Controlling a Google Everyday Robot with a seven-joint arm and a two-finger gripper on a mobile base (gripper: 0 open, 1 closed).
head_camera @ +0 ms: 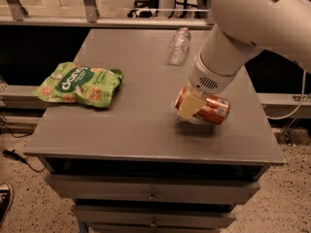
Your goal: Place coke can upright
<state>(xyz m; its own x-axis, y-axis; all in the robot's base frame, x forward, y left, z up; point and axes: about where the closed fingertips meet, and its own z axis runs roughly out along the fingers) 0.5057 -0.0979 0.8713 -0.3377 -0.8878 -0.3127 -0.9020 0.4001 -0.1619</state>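
So my tool [190, 109] is clamped around the coke can [214, 109], one pale finger running right across its front. The can is lying sideways with its silver end pointing left, over the right-front part of the worktop [136, 130]. Can't tell if it's touching the surface. There's a green snack bag [80, 84] off to the left and a clear plastic bottle [179, 45] near the back.

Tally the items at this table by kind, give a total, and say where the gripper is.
Soda cans: 1, the coke can, on its side, clamped in the gripper at right.
Plastic bottles: 1, the clear plastic bottle, lying at the back.
Snack bags: 1, the green snack bag, at left.
Total: 3
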